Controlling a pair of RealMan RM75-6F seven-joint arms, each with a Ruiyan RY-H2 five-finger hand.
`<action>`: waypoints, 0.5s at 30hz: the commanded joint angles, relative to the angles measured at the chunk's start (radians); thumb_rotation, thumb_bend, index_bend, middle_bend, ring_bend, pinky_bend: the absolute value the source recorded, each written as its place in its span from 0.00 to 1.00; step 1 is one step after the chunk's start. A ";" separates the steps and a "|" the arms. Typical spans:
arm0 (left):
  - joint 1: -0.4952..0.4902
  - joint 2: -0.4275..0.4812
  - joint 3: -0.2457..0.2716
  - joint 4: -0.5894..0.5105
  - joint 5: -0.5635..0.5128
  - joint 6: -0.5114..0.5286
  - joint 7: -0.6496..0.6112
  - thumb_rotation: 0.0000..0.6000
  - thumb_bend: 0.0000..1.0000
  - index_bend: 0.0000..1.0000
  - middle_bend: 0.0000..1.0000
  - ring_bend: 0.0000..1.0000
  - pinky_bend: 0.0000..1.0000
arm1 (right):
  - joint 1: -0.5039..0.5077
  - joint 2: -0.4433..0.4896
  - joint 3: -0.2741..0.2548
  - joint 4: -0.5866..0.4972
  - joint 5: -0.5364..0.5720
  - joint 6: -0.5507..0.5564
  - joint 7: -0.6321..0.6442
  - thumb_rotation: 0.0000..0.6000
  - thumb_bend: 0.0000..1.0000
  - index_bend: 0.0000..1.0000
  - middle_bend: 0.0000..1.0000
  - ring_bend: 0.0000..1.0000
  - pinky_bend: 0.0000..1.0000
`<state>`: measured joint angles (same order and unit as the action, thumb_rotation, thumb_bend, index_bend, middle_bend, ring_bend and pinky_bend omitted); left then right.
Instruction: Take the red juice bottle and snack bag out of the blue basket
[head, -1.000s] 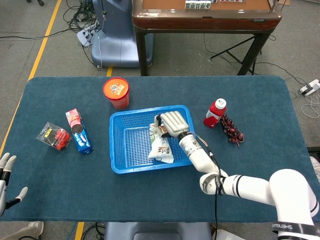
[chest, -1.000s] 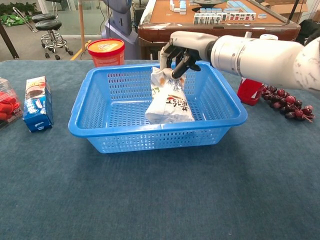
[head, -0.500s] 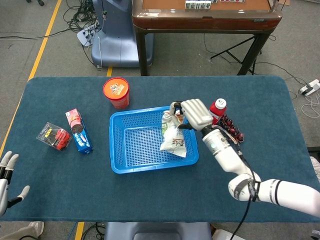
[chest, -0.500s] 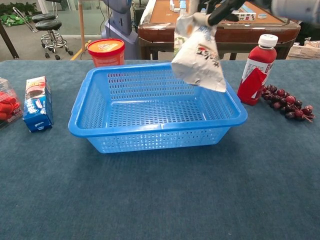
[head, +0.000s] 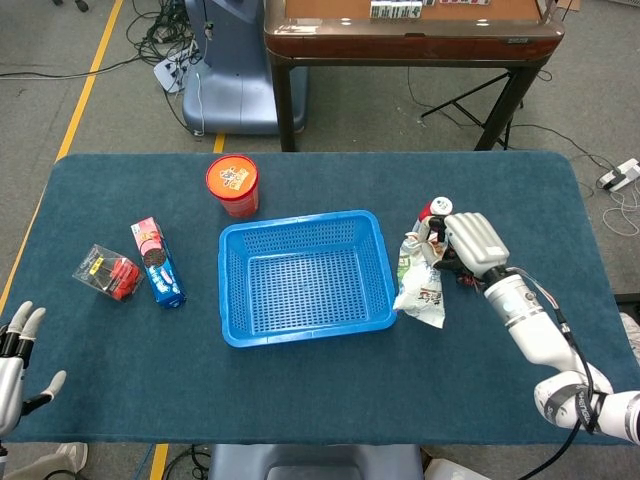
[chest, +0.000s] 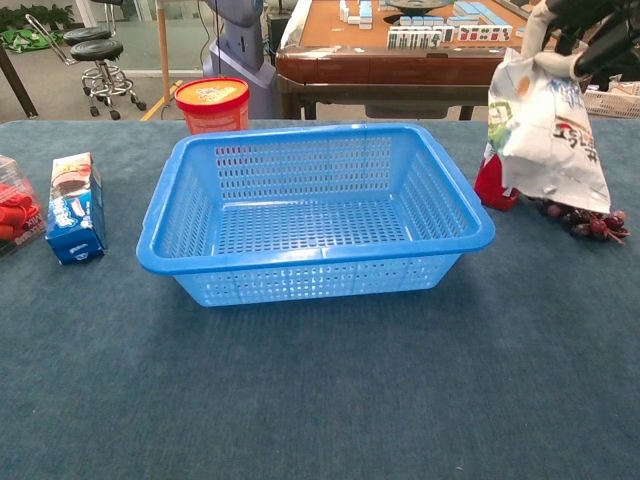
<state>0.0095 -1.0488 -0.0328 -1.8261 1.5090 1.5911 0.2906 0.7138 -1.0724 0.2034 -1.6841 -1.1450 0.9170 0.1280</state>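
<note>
My right hand (head: 470, 241) holds the white snack bag (head: 420, 287) by its top, hanging in the air just right of the blue basket (head: 230, 290). In the chest view the snack bag (chest: 545, 130) dangles from the right hand (chest: 590, 25) at the upper right. The bag hides most of the red juice bottle (head: 433, 211), which stands on the table behind it; only the bottle's red base (chest: 492, 186) shows in the chest view. The blue basket (chest: 170, 250) holds nothing. My left hand (head: 18, 350) is at the table's front left edge, fingers apart, holding nothing.
An orange-lidded tub (head: 232, 184) stands behind the basket. A blue cookie box (head: 157, 262) and a clear pack of red items (head: 107, 272) lie to the left. Dark grapes (chest: 590, 221) lie beside the bottle. A wooden table (head: 410, 30) stands beyond.
The right hand has lifted the snack bag out of the basket and carried it rightward past the basket's right rim, in front of the juice bottle. The left hand has barely moved.
</note>
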 joint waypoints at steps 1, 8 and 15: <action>-0.002 -0.001 0.000 -0.003 -0.001 -0.003 0.007 1.00 0.27 0.01 0.02 0.12 0.13 | 0.000 -0.019 -0.026 0.051 -0.008 -0.064 0.030 1.00 0.58 0.65 0.40 0.42 0.72; -0.003 -0.003 -0.002 -0.007 -0.009 -0.007 0.016 1.00 0.27 0.01 0.02 0.12 0.13 | 0.011 -0.032 -0.034 0.087 -0.069 -0.123 0.083 1.00 0.57 0.28 0.22 0.17 0.43; -0.009 -0.004 -0.007 -0.002 -0.016 -0.013 0.013 1.00 0.27 0.01 0.02 0.12 0.13 | -0.049 0.008 -0.029 0.040 -0.151 -0.003 0.101 1.00 0.56 0.23 0.20 0.15 0.37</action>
<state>0.0012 -1.0522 -0.0392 -1.8289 1.4930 1.5782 0.3044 0.6933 -1.0814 0.1740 -1.6218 -1.2718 0.8644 0.2353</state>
